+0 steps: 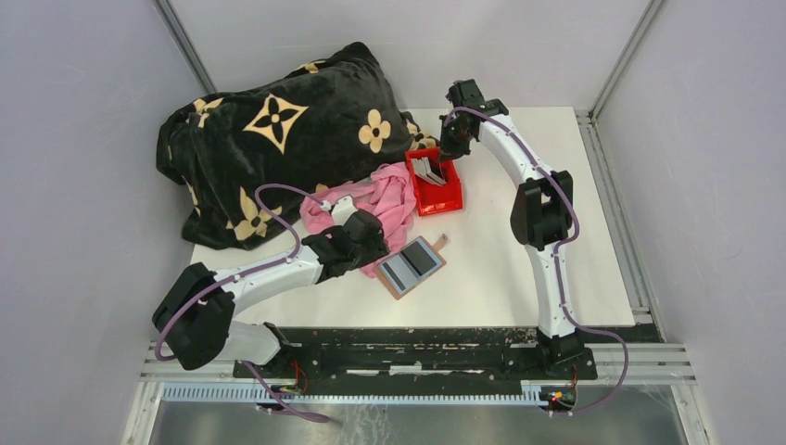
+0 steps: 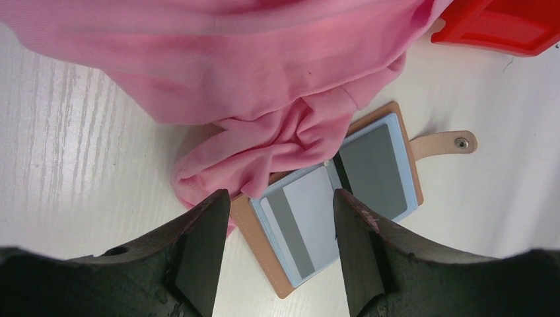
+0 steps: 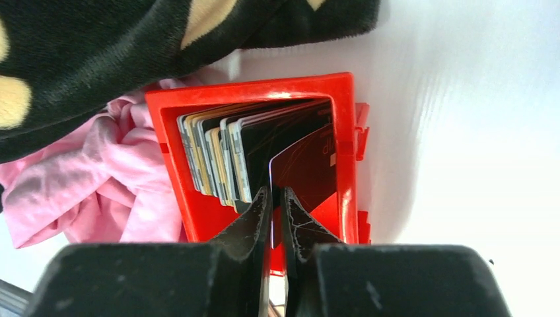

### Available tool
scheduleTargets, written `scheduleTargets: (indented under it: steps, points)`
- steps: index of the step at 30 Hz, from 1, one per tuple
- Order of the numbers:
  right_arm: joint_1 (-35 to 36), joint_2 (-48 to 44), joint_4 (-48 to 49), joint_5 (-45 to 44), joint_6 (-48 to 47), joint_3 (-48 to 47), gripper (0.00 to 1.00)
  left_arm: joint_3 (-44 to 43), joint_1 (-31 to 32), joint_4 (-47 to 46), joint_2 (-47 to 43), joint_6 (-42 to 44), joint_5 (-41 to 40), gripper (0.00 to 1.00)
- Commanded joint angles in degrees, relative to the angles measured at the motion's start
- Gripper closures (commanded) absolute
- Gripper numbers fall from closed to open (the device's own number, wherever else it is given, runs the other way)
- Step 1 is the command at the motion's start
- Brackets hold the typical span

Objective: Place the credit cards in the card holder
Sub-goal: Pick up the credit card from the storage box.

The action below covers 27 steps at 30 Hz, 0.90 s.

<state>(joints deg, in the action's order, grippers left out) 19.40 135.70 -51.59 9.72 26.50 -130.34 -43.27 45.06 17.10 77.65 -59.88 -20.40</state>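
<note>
Right tool (image 3: pixel 276 193) pinching dark card (image 3: pixel 307 165) inside bin (image 3: pixel 251 87), where stack of cards (image 3: pixel 211 155) is standing. Holder (image 2: pixel 373 165) lying open on table (image 1: pixel 519 269), apparently already carrying cards, cloth (image 2: pixel 264 66) overlapping its corner. Left tool (image 2: pixel 280 198) hovering spread above holder. Most transfers seemingly remaining.

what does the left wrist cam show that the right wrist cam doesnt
Only the left wrist: the holder lying open on the table, its snap tab out to the side, cards in its sleeves, and the left pincer open near it. Only the right wrist: a row of cards standing in the bin, the right pincer closed on a dark card at the row's end, and a black blanket. Both: the pink cloth, the bin and the table.
</note>
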Motion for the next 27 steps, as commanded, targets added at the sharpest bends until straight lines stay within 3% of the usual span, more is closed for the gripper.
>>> scheduleTargets:
  steps: [1,3,8,16,22,27]
  points:
    - [0.3,-4.5,-2.4,-4.6,-2.8,-1.8,0.93,1.1,-0.2,-2.9,-0.2,2.0,0.4,0.34]
    - [0.4,-5.7,-2.5,-7.0,-4.1,-0.7,0.99,1.5,-0.2,-3.2,-0.3,1.7,0.5,0.34]
    - [0.6,-9.2,-2.2,-12.3,-6.8,1.1,0.99,1.9,-0.3,-4.6,-0.9,1.7,0.1,0.35]
    - [1.3,-17.5,0.2,-12.4,-8.4,6.9,0.99,-0.2,-0.3,-6.2,-2.8,5.3,-2.0,0.35]
    - [2.8,-31.7,2.5,-6.6,-7.5,19.2,0.99,-1.0,-0.3,-11.3,-6.5,12.6,0.2,0.33]
    - [4.0,-44.5,2.7,3.8,-6.1,34.2,0.99,-1.9,-0.3,-16.5,-8.0,18.4,8.7,0.32]
